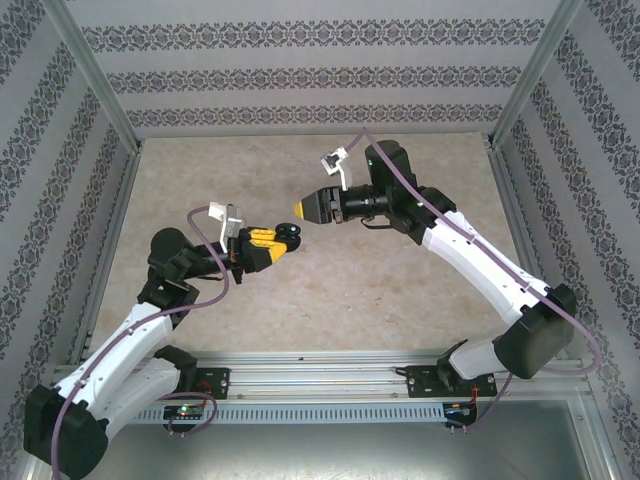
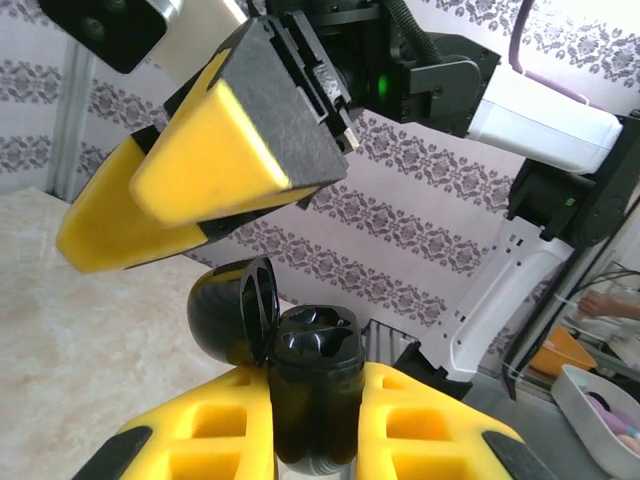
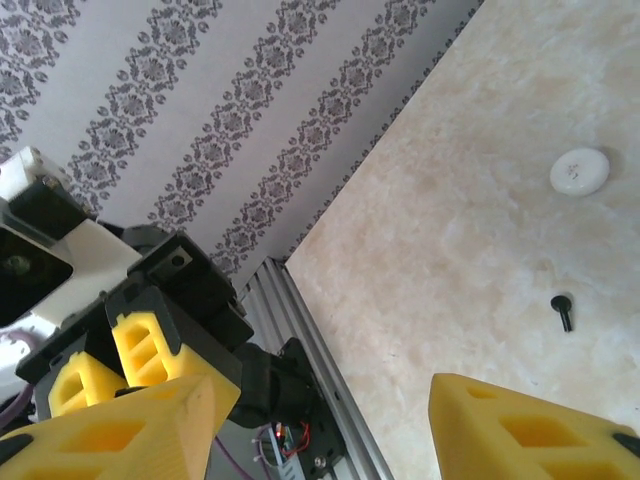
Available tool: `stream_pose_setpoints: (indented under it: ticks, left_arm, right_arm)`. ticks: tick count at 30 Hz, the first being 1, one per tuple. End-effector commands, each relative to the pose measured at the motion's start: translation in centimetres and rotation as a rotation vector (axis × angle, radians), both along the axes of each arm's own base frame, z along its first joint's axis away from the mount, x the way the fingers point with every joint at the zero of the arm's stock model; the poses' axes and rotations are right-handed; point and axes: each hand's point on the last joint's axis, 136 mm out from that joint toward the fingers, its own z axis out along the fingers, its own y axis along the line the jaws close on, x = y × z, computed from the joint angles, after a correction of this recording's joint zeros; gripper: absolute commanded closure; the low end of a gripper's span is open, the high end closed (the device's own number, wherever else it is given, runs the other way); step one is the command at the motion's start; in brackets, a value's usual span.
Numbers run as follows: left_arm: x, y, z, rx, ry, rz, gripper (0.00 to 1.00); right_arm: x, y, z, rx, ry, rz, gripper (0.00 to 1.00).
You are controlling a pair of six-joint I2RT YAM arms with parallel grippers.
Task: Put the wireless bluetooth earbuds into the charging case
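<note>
One black earbud (image 3: pixel 563 310) lies loose on the counter (image 3: pixel 480 250), at 2 o'clock from the gap of the right jaws, which stand apart and empty, and at 6 o'clock of a white round case (image 3: pixel 579 171), while the left jaws clamp a black charging case (image 2: pixel 312 360), its lid flipped open toward 10 o'clock.

The table (image 1: pixel 350 310) looks like pale stone. The walls (image 1: pixel 300 75) around it have grey stripes with dark flower shapes.

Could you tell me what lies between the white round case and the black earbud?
In the right wrist view, bare tabletop separates the white round case and black earbud.
</note>
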Motion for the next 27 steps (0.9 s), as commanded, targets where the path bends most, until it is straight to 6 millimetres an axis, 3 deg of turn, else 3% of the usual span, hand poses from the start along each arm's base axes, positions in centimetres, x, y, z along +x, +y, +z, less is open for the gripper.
stream_pose_setpoints:
  ticks: [1,4,8,16,20,23,27]
  left_arm:
    - [0.8,1.1,-1.4,0.074,-0.022,0.104,1.00]
    - [1.3,2.3,-3.0,0.166,-0.023,0.203,1.00]
    - [1.3,4.3,-5.2,0.277,-0.028,0.334,1.00]
    - [0.3,8.0,-6.7,0.351,-0.023,0.538,1.00]
    - [-0.7,9.0,-7.2,0.360,-0.003,0.573,1.00]
    - [-1.4,9.5,-7.7,0.352,0.021,0.587,1.00]
    - [-2.0,9.9,-8.5,0.363,0.039,0.598,1.00]
  right_arm:
    - [2.1,-1.7,-0.4,-0.085,0.041,-0.154,0.41]
    - [3.4,-2.9,-3.8,-0.199,0.126,-0.267,0.41]
    - [3.8,-2.2,-9.3,-0.335,0.217,-0.322,0.42]
    - [4.3,4.6,-18.4,-0.653,0.203,-0.123,0.49]
    - [4.5,8.2,-22.5,-0.775,0.195,-0.016,0.49]
    - [4.8,10.6,-24.5,-0.796,0.192,0.033,0.49]
    - [5.8,12.1,-26.2,-0.833,0.153,0.066,0.49]
